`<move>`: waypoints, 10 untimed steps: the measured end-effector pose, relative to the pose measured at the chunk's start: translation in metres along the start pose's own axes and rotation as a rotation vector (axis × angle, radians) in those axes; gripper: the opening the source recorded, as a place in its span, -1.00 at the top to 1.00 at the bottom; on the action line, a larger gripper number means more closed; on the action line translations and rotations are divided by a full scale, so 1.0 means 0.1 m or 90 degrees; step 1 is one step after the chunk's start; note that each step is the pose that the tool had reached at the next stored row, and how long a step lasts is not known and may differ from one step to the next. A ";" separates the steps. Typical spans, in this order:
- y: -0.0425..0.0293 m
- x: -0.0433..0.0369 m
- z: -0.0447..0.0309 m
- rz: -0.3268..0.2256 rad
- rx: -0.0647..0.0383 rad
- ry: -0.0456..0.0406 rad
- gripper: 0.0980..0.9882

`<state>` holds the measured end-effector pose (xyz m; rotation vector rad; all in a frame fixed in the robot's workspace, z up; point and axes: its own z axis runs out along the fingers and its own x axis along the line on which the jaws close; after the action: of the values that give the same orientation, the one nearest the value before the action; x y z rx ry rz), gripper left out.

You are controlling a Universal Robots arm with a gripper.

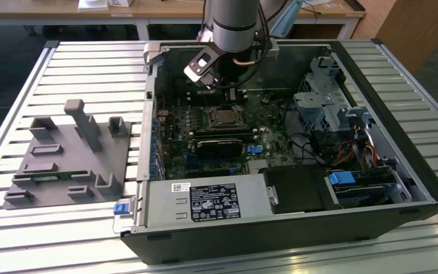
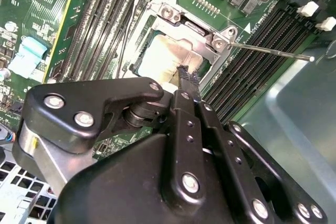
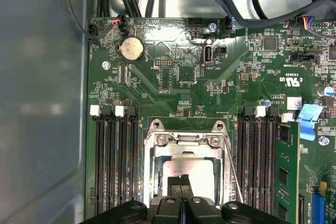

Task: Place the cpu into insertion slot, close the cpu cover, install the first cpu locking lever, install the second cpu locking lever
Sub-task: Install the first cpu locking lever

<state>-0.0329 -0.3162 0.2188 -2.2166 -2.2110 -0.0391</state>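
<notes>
The cpu point(image 3: 191, 174) lies in the insertion slot point(image 1: 223, 118) on the green motherboard, its pale metal top point(image 2: 163, 59) showing through a square window. The cpu cover point(image 3: 181, 139) lies down flat around it, and its hinge end point(image 2: 186, 24) carries two screws. My gripper point(image 3: 181, 188) is shut, its black fingertips pressed together, with nothing seen between them. The tips point(image 2: 187, 74) stand at the edge of the cpu's top. In the exterior view my gripper point(image 1: 220, 91) hangs inside the open case just above the socket. A thin metal locking lever point(image 2: 273, 52) sticks out sideways from the socket.
Long black memory slots point(image 3: 113, 156) flank the socket, with a green memory module point(image 3: 287, 171) in one. A coin battery point(image 3: 131, 49) and cables point(image 3: 236, 3) sit further along the board. A grey fixture point(image 1: 67, 154) lies at the exterior view's left, outside the case. The drive cage point(image 1: 325, 108) is at the right.
</notes>
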 end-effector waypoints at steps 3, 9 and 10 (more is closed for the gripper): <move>0.000 0.001 -0.007 0.000 0.000 0.0002 0.98; 0.000 0.000 -0.028 0.000 0.000 0.0000 0.98; 0.000 0.001 -0.029 0.000 0.000 0.0001 0.98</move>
<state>-0.0329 -0.3162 0.2217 -2.2166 -2.2110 -0.0394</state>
